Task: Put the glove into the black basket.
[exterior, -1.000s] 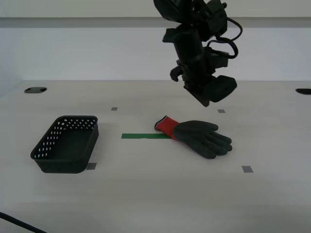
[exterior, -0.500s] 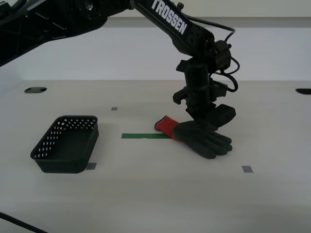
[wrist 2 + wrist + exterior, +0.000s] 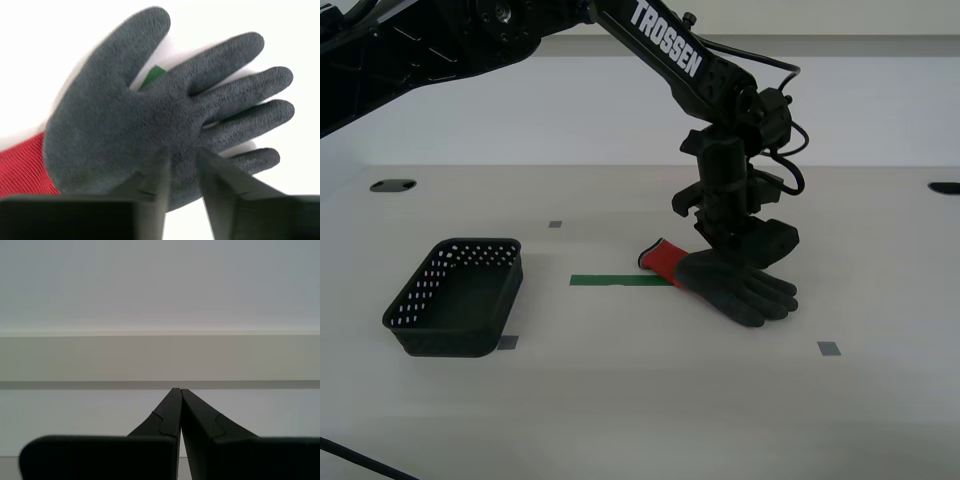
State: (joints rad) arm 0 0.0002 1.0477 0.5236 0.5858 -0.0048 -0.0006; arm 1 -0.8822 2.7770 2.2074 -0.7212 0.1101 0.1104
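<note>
1. We see a pale table (image 3: pixel 620 420) from the exterior camera; one black arm reaches down over its middle.
2. The glove (image 3: pixel 735 283) lies flat near the table's centre, closer to the far edge than the near one, red cuff pointing toward the basket. Part of it covers the end of a green tape strip (image 3: pixel 615 281).
3. The basket (image 3: pixel 455 297) sits upright and empty, well apart from the glove, toward the table edge on the exterior view's left.
4. Our second gripper (image 3: pixel 182 160) is just above the glove's palm. Its jaws stand slightly parted with nothing between the tips; they have not yet closed on any material.
5. Our first gripper (image 3: pixel 179 392) has its jaws pressed together, holds nothing, and points at a bare wall, away from the work.
6. Risks, as we judge them:
   - The tips are still above the flat palm, so they may slide over the coating and catch only a thin fold, or nothing.
   - The glove is floppy; lifted from the palm, fingers and cuff would droop and could snag the basket rim or hang outside it.
   - A weak pinch could let it fall during the carry across the table.
</note>
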